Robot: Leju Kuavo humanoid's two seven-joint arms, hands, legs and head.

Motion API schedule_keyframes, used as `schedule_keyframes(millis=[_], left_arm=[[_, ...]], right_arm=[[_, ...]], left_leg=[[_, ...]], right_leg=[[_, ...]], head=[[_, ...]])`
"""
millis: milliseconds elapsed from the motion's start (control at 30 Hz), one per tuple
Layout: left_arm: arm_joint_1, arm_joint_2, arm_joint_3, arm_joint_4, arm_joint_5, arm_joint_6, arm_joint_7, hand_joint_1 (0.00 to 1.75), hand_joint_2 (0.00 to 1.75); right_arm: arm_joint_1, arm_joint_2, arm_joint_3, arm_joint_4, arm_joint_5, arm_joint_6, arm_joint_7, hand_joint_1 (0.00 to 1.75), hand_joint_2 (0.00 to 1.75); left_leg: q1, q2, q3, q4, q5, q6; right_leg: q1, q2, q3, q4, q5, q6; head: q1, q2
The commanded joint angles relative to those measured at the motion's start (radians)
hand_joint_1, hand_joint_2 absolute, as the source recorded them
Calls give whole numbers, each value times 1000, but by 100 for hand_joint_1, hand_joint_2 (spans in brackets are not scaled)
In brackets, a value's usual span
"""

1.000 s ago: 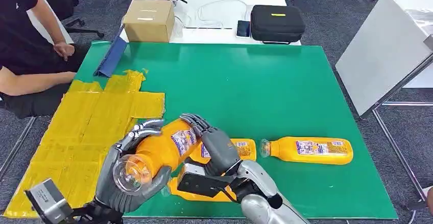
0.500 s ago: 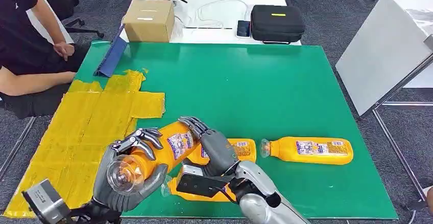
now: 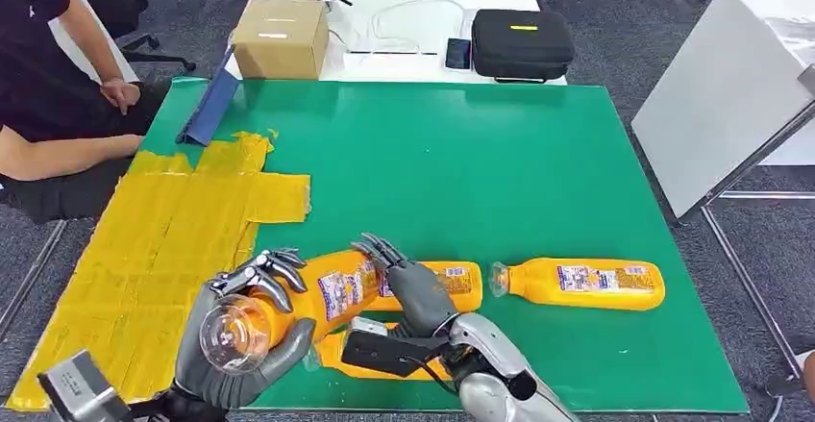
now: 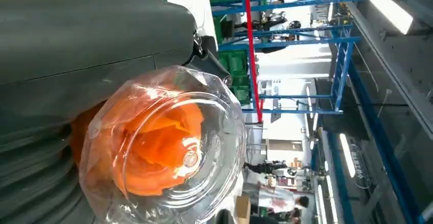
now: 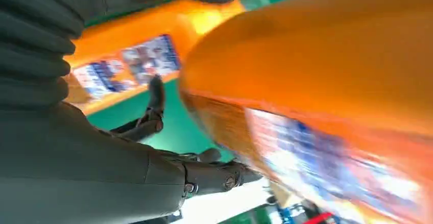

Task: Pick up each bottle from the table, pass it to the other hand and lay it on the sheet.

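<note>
left hand (image 3: 240, 340): fingers wrapped, gripping | right hand (image 3: 415, 287): fingers extended, apart

Three cameras are covering one orange bottle (image 3: 288, 307) at the near edge of the green table (image 3: 500, 172).

The head camera is looking forward and down from high above the table. The left wrist camera is sitting very close at the bottle's clear cap, facing blue racking (image 4: 327, 55) beyond it. The right wrist camera is pressing close against the bottle's side. All three are sharing that bottle.
</note>
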Motion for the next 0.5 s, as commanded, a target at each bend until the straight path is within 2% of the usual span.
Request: schedule_keyframes(millis=[33, 167, 300, 367, 467, 500], left_arm=[[23, 24, 0, -2, -18, 1, -26, 175, 175], [21, 23, 0, -1, -20, 1, -27, 175, 175], [20, 22, 0, 0, -20, 1, -27, 175, 175], [31, 16, 12, -15, -55, 10, -44, 175, 175], [63, -3, 57, -67, -179, 32, -78, 175, 175], [70, -15, 74, -94, -238, 34, -87, 175, 175]], right_arm=[[154, -41, -92, -48, 115, 11, -36, 0, 0], [154, -29, -107, -50, 125, 28, -34, 0, 0], [154, -27, -110, -48, 126, 29, -34, 0, 0], [214, -23, -150, -70, 171, 47, -37, 0, 0], [334, -50, -182, -130, 218, -30, -20, 0, 0], [399, -38, -203, -239, 303, -7, 73, 0, 0]], left_leg=[[0, -5, 0, -1, 1, -2], [-1, -1, -2, 0, 1, -2], [0, -1, -3, 0, 0, -1], [0, -1, -3, 0, 1, -1], [0, -4, -2, 0, 1, -2], [0, -4, -3, 0, 0, -1]], right_leg=[[-1, -4, 1, -1, 0, -1], [-1, -1, -1, 1, 0, -1], [0, 0, 5, 0, 0, 0], [0, -1, 5, 1, 0, 0], [0, -4, -1, 0, 0, -1], [0, -3, -2, 0, 0, -1]], head=[[0, 0], [0, 0], [0, 0], [0, 0], [0, 0], [0, 0]])
